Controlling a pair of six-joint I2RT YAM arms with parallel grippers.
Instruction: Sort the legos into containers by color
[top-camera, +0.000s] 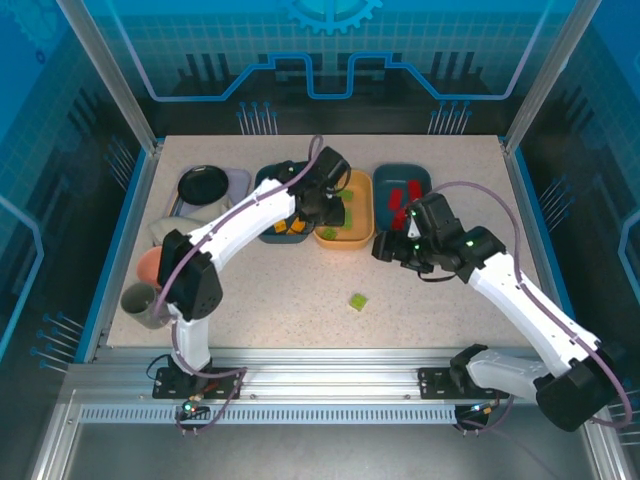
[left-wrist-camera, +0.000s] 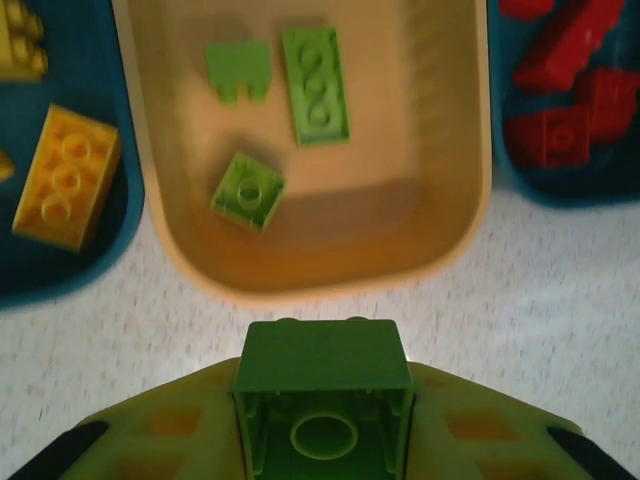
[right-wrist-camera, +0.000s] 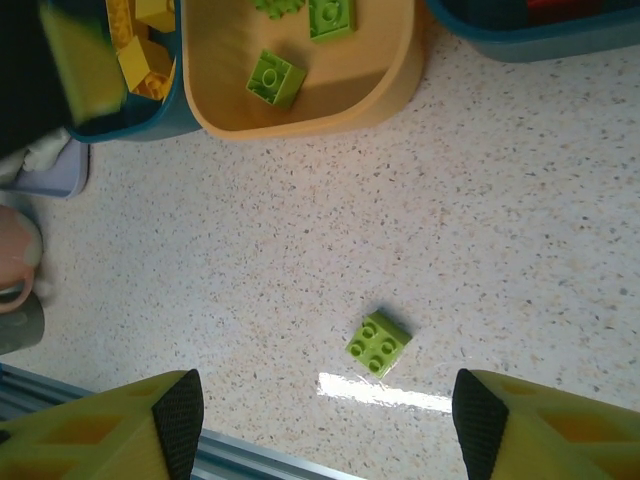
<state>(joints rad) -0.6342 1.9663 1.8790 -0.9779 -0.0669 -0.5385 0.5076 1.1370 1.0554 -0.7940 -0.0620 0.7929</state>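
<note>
My left gripper (left-wrist-camera: 323, 430) is shut on a green lego (left-wrist-camera: 322, 362), held just short of the near rim of the orange-yellow tray (left-wrist-camera: 440, 240). Three light green legos (left-wrist-camera: 317, 85) lie in that tray. The dark teal tray (left-wrist-camera: 100, 265) to its left holds yellow legos (left-wrist-camera: 66, 176); the one to its right (left-wrist-camera: 520, 185) holds red legos (left-wrist-camera: 560, 90). My right gripper (right-wrist-camera: 330, 425) is open above the table, and a light green lego (right-wrist-camera: 378, 343) lies loose just beyond its fingers. From above, this lego (top-camera: 358, 300) sits in front of the trays.
A black round dish (top-camera: 203, 183) rests on a pale tray at the back left. A pink mug (top-camera: 150, 262) and a grey cup (top-camera: 140, 303) stand at the left edge. The metal rail (top-camera: 330, 360) runs along the near edge.
</note>
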